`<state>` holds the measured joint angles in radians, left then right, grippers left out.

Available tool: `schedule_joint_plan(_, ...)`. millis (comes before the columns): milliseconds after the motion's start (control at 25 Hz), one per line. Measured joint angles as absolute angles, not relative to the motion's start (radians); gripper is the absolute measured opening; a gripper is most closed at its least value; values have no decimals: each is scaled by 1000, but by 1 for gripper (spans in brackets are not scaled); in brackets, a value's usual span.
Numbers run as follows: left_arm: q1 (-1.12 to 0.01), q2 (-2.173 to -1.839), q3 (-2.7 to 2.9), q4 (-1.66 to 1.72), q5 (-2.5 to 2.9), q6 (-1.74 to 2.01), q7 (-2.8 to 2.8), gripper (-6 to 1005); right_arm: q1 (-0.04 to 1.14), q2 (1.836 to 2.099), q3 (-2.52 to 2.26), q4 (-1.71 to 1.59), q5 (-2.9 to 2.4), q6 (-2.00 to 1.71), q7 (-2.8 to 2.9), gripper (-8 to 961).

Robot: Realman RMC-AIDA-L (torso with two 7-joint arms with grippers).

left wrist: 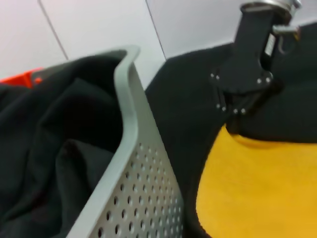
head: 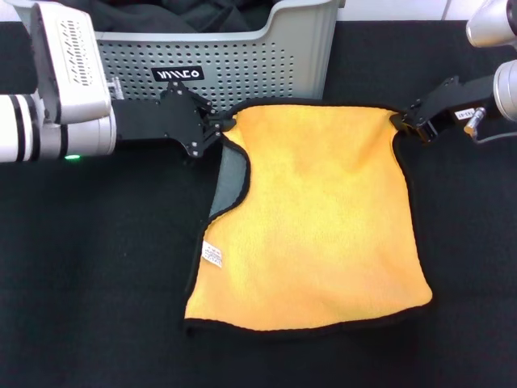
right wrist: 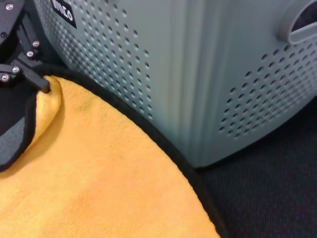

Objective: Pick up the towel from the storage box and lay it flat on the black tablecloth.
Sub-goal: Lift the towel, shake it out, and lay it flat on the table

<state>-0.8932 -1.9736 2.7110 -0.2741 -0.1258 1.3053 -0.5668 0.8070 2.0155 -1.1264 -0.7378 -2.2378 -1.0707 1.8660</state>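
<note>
The towel [head: 323,218] lies spread on the black tablecloth [head: 89,283], orange-yellow face up, just in front of the storage box [head: 242,69]. Its left edge is folded over and shows a strip of dark grey [head: 230,182]. A white label [head: 212,254] sits near that edge. My left gripper [head: 224,125] is shut on the towel's far left corner, low by the box front. My right gripper [head: 404,123] is shut on the far right corner. The right wrist view shows the left gripper [right wrist: 43,87] pinching the corner of the towel [right wrist: 99,178]. The left wrist view shows the right gripper [left wrist: 233,124] at the towel's [left wrist: 257,188] other corner.
A black fabric bundle [head: 178,12] fills the storage box; it also shows in the left wrist view [left wrist: 49,158] behind the box rim [left wrist: 131,124]. The box wall [right wrist: 198,74] stands close behind the towel's far edge. A white wall rises behind the table.
</note>
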Motion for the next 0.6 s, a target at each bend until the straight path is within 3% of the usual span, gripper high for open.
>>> schedule_joint_plan(600, -889, -1987, 2753, -278, -200, 1275, -153, 15, 841, 2016, -1135, -680, -2266, -1002, 1861, 17)
